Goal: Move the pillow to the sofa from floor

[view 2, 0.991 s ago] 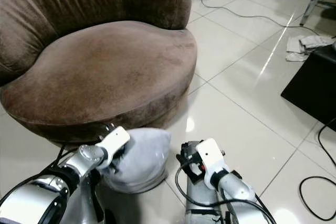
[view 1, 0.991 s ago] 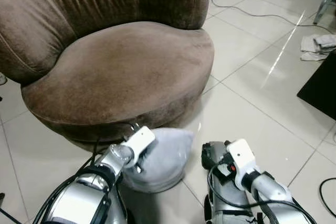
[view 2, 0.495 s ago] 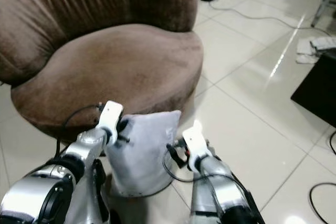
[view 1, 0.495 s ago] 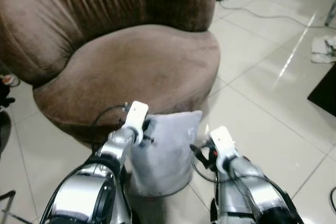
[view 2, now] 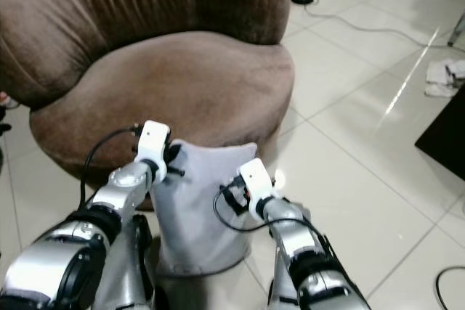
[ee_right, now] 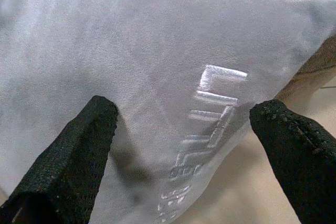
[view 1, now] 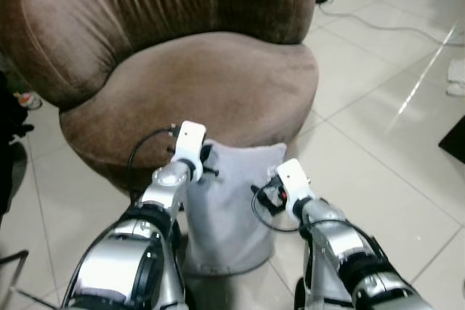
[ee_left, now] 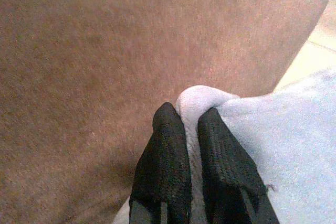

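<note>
A grey pillow [view 1: 229, 208] hangs upright in front of the brown round sofa [view 1: 218, 85], its top edge level with the seat's front rim. My left gripper [ee_left: 190, 115] is shut on the pillow's top left corner, with a fold of grey fabric pinched between its two black fingers. My right gripper [ee_right: 186, 111] is open, its fingers spread on either side of the pillow's [ee_right: 131, 66] face near the embossed logo, at the pillow's upper right side [view 1: 263, 197]. The pillow's lower edge is just above the tiles, partly hidden by my arms.
Glossy tiled floor [view 1: 378, 157] stretches to the right of the sofa. Cables [view 1: 385, 25] run across it at the back, a white cloth [view 2: 445, 78] lies far right, and a black object [view 1: 456, 137] stands at the right edge. Dark items [view 1: 9, 157] sit at the left edge.
The pillow has come up off the floor, from slumped to hanging upright from my left gripper. My left arm rose toward the sofa, and the right gripper closed in on the pillow's right side.
</note>
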Motion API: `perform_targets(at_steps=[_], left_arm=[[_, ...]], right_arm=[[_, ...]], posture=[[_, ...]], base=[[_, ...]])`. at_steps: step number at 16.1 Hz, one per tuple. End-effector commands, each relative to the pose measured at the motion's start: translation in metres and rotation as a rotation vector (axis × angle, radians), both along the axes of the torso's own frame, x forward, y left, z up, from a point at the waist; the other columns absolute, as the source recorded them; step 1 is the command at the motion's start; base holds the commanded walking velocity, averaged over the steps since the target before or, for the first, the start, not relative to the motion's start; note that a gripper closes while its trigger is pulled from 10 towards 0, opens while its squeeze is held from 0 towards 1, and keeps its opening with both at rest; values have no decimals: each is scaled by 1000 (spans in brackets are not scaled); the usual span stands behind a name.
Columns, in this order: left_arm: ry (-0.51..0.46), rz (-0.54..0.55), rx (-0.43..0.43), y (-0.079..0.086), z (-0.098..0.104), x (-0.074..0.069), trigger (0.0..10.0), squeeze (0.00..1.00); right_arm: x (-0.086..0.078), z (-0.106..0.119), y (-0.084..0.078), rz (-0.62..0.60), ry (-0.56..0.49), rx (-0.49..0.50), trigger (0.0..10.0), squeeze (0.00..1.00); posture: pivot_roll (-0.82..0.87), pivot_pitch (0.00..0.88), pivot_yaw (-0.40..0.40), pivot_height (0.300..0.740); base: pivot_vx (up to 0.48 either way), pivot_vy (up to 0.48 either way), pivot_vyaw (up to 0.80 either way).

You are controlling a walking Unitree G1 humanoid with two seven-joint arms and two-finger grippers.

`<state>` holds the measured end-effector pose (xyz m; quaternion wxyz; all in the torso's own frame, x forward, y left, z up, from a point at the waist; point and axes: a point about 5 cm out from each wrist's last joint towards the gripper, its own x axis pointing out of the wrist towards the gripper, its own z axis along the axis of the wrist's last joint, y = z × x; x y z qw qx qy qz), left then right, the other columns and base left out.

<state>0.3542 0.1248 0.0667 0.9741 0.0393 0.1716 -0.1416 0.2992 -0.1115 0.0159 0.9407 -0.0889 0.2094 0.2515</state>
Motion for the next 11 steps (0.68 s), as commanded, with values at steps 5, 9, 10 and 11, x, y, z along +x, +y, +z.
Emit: perform_targets(at_steps=[5, 9, 10, 11], left_arm=[[-417, 31, -113, -6, 97, 26, 10000, 0], [-487, 16, -121, -7, 118, 21, 10000, 0], [-490, 10, -115, -8, 118, 18, 10000, 0], [-492, 18, -132, -7, 123, 15, 10000, 0]], right_arm=[[2, -4, 2, -11, 2, -13, 10000, 0], [1, -6, -1, -29, 7, -12, 10000, 0], [1, -7, -1, -33, 9, -15, 10000, 0], [1, -8, -2, -36, 10, -19, 10000, 0]], posture=[[-81, 0, 96, 425], [-82, 0, 99, 425], [-82, 0, 99, 425], [-83, 0, 94, 425]], base=[[0, 0, 0], [0, 0, 0], [0, 0, 0], [0, 0, 0]])
